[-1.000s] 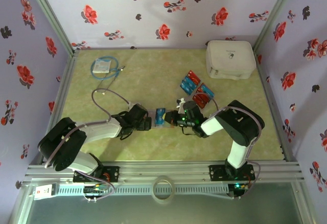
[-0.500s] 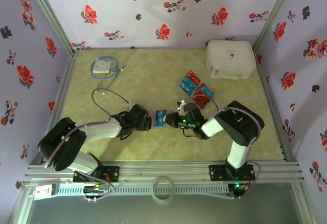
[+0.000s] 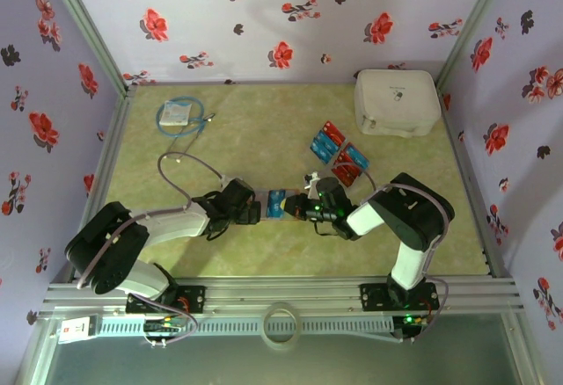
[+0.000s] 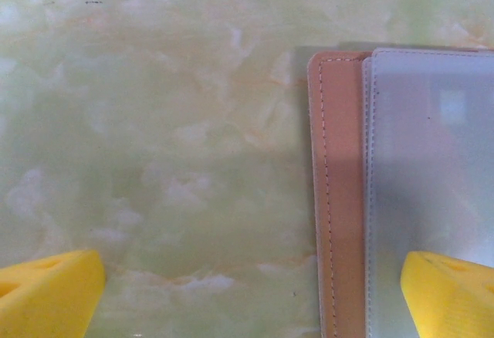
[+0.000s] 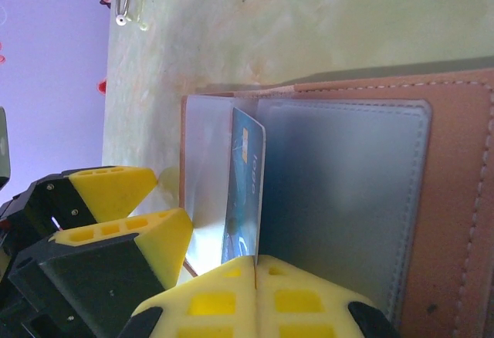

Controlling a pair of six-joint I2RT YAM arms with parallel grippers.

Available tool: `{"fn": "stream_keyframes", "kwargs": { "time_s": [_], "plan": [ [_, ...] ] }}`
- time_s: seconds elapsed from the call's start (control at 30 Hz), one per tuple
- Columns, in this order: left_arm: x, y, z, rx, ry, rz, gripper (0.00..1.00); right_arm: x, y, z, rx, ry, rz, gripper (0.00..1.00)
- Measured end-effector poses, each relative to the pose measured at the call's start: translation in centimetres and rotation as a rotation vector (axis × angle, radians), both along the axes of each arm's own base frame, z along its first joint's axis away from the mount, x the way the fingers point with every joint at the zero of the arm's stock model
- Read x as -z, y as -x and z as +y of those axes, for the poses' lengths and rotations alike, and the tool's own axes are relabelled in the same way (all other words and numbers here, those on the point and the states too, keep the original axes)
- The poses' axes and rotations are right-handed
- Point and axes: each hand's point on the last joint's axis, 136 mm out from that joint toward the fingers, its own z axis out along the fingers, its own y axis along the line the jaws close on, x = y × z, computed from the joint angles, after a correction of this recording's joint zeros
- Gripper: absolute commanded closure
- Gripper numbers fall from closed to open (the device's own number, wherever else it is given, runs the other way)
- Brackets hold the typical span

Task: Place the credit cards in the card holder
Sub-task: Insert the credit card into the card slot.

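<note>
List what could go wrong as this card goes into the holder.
The blue card, pinched edge-on in the right gripper, may miss the mouth of the grey pocket and buckle. The left gripper stands open over the edge of the card holder without clamping it, so the holder could slide when pushed.

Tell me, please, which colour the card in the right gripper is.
Blue card, pale print; clearest in the right wrist view.

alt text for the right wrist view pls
The right hand is shut on a blue credit card held on edge, which stands between the two grey pocket panels of the open tan card holder. The holder lies on a green marbled table.
</note>
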Motion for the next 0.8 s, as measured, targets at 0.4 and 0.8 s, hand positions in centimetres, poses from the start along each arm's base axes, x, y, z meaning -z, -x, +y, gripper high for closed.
{"fn": "stream_keyframes", "kwargs": {
  "time_s": [0.4, 0.8],
  "plan": [
    [0.0, 0.0, 0.0, 0.000, 0.000, 0.000, 0.00, 0.3, 0.2, 0.4, -0.012, -0.013, 0.009, 1.00],
    [0.0, 0.0, 0.0, 0.000, -0.001, 0.001, 0.00, 0.2, 0.1, 1.5, -0.040, -0.039, 0.023, 0.89]
  ]
}}
